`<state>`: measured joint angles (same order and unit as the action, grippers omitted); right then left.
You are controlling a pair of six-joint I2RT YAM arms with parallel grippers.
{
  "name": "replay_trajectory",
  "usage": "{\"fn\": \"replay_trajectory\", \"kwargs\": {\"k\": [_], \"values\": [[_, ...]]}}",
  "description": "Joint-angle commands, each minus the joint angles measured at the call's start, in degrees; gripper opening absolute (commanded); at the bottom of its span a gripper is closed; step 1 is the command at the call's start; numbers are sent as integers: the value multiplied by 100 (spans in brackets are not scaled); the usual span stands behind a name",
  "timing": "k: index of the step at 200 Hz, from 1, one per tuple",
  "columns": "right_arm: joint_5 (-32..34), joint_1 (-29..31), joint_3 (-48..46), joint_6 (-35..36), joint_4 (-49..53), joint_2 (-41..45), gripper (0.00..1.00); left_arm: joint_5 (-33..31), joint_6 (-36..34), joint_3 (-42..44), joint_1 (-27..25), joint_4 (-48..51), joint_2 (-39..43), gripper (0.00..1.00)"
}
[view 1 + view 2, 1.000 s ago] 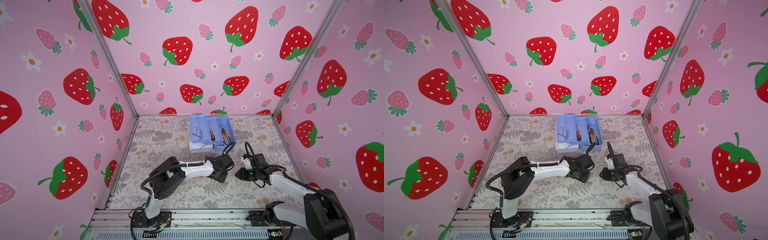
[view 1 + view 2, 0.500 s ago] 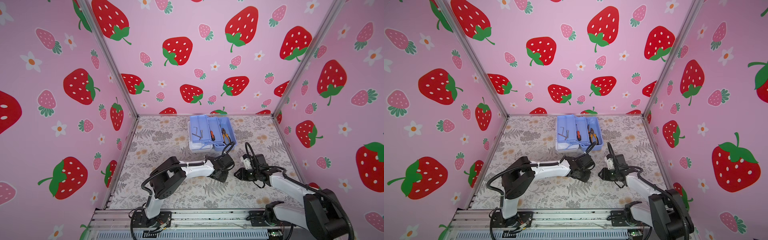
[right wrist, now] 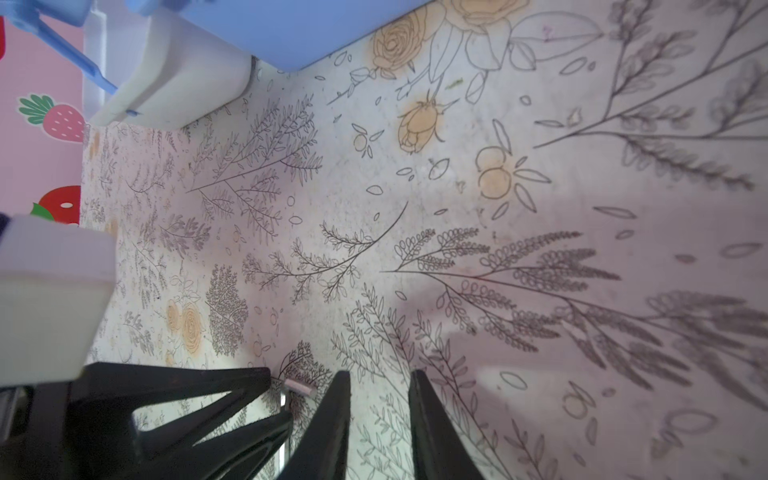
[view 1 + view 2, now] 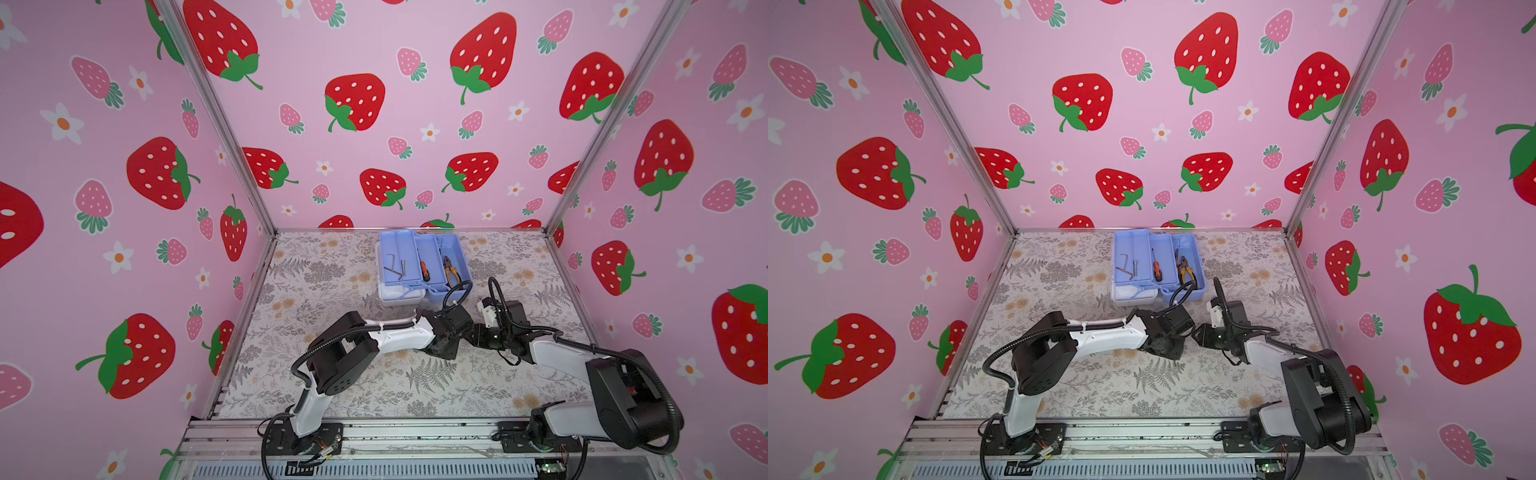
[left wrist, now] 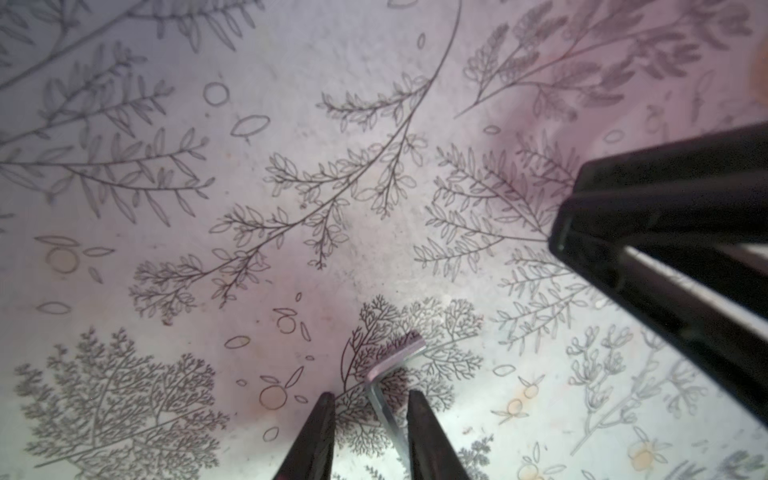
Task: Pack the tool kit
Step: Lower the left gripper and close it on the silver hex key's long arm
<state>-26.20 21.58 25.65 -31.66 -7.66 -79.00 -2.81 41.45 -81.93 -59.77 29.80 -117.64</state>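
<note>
Barely anything has shifted since a second ago: both my arms stay low over the floral table, tips almost meeting. Beyond them, toward the back wall, the tool kit lies open, blue trays spread, with pliers, a screwdriver and hex keys inside. My left gripper stands narrow, its fingers astride a loose hex key lying flat on the table, a gap showing on either side. My right gripper, just beside it, is narrowly parted around nothing.
</note>
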Motion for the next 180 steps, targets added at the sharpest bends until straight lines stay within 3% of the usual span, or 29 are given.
{"fn": "replay_trajectory", "kwargs": {"k": [1,44,93,146,180], "values": [[-303,-18,-115,-70,-346,-73,28,-113,402,-97,-8,457,-307,28],[-279,-23,-242,-86,-293,642,28,-586,683,-723,-107,1533,-708,22],[-170,-31,-393,-143,-251,1328,29,-722,966,-1164,-363,2278,-1043,21],[-442,-31,-480,-229,-359,1408,29,-627,1281,-1583,-732,2770,-1265,34],[-419,-31,-498,-244,-302,1649,29,-572,1393,-1869,-821,2944,-1468,24]]}}
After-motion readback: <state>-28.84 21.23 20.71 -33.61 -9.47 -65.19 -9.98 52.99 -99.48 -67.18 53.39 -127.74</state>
